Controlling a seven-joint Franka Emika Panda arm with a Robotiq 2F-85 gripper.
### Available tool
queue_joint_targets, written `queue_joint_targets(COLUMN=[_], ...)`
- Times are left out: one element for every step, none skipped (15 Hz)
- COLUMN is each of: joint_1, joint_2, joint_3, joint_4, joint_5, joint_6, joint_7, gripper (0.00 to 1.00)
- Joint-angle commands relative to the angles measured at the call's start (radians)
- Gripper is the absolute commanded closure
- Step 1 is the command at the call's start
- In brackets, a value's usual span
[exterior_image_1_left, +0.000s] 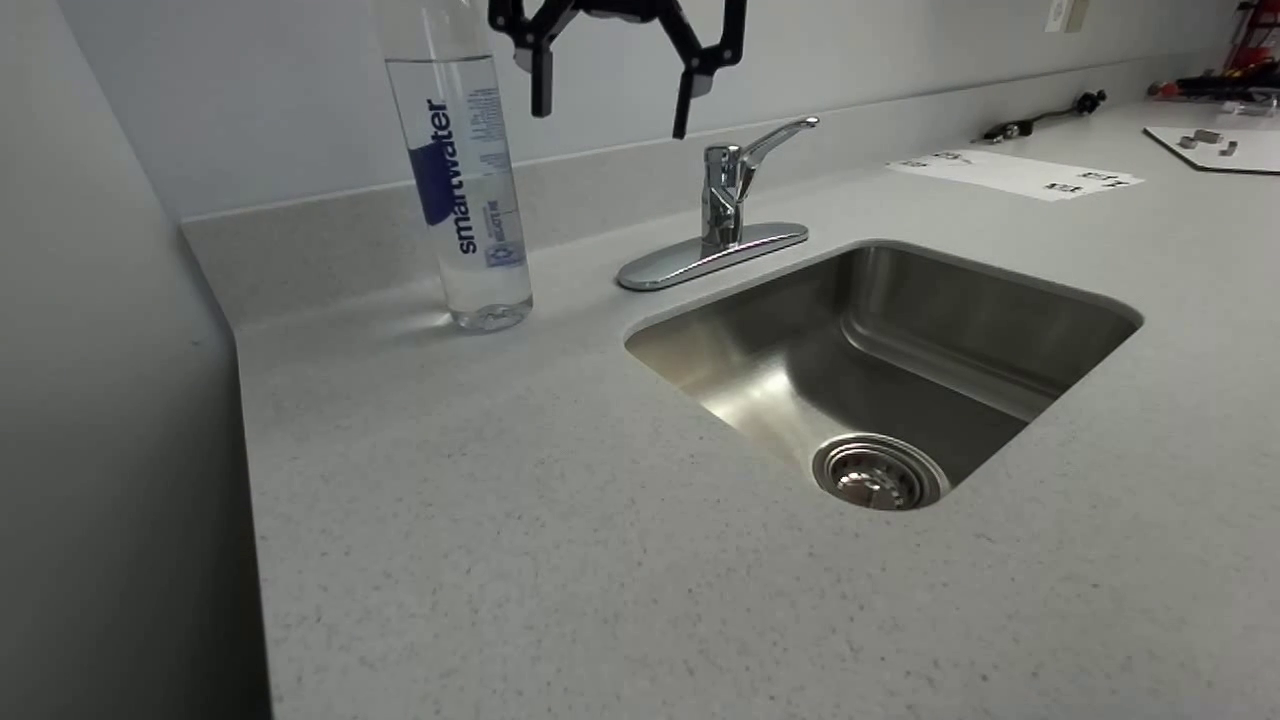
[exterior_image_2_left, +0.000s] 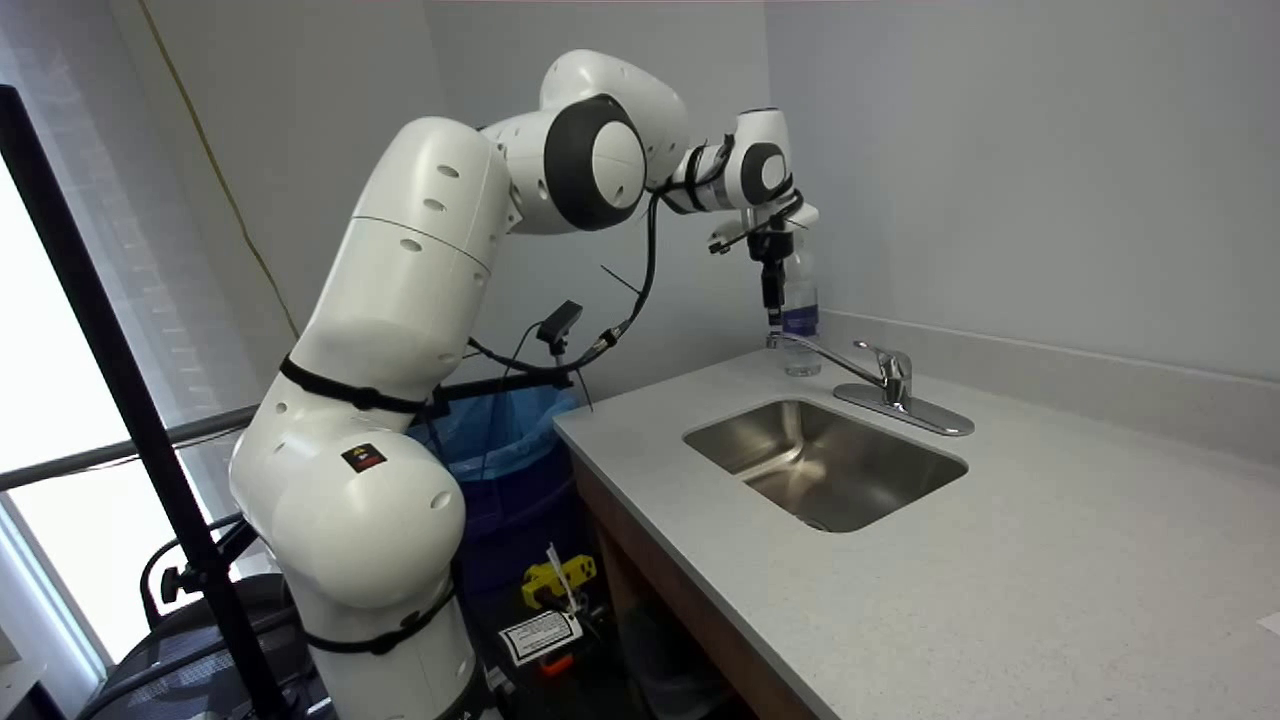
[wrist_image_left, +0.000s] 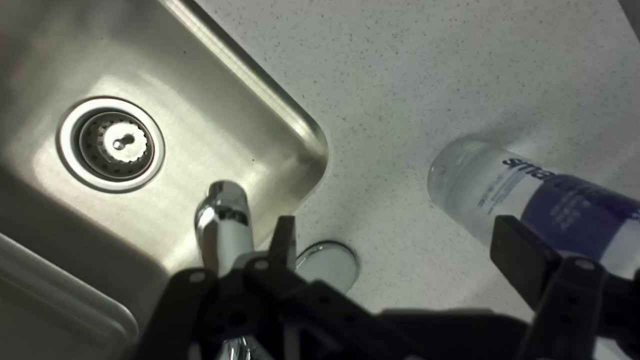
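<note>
My gripper (exterior_image_1_left: 611, 125) is open and empty, fingers pointing down, above the counter in an exterior view. In the wrist view its spread fingers (wrist_image_left: 395, 222) have counter and part of the faucet's base between them. A clear water bottle with a blue label (exterior_image_1_left: 465, 190) stands upright on the counter beside the gripper; it also shows in the wrist view (wrist_image_left: 550, 210), where the right finger overlaps its image. I cannot tell whether they touch. The chrome faucet (exterior_image_1_left: 722, 195) stands on the other side; its spout (wrist_image_left: 225, 220) is near the left finger in the wrist view. The gripper also shows in an exterior view (exterior_image_2_left: 774, 318).
The steel sink (exterior_image_1_left: 920, 300) with its drain strainer (exterior_image_1_left: 880, 475) is set in the counter (exterior_image_1_left: 500, 500). A wall with a backsplash runs behind. Printed paper (exterior_image_1_left: 1010, 175) and a white board (exterior_image_1_left: 1240, 150) lie farther along. A lined bin (exterior_image_2_left: 510, 500) stands by the counter's edge.
</note>
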Motion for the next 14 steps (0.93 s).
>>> queue_joint_targets(joint_1=[-0.059, -0.073, -0.085, -0.098, -0.111, -0.125, -0.137, -0.149, -0.149, -0.157, -0.165, -0.175, -0.185, -0.194], joint_2=[-0.073, -0.085, -0.095, -0.108, -0.118, -0.132, -0.144, -0.158, -0.17, -0.183, -0.194, -0.204, -0.214, -0.224], joint_3=[0.02, 0.021, 0.02, 0.021, 0.021, 0.022, 0.021, 0.02, 0.003, -0.003, -0.008, -0.012, -0.016, -0.021], joint_4=[-0.049, -0.056, -0.06, -0.069, -0.077, -0.092, -0.108, -0.126, -0.139, -0.155, -0.168, -0.175, -0.184, -0.192], joint_5=[0.053, 0.063, 0.071, 0.081, 0.091, 0.102, 0.112, 0.121, 0.137, 0.141, 0.145, 0.149, 0.153, 0.157], joint_6=[-0.01, -0.007, -0.011, -0.013, -0.016, -0.022, -0.021, -0.018, -0.021, -0.006, -0.003, -0.007, -0.008, -0.013], joint_7=[-0.084, -0.104, -0.124, -0.147, -0.169, -0.194, -0.217, -0.238, -0.262, -0.277, -0.293, -0.313, -0.332, -0.351], gripper=[0.0, 0.0, 0.0, 0.0, 0.0, 0.0, 0.0, 0.0, 0.0, 0.0, 0.0, 0.0, 0.0, 0.0])
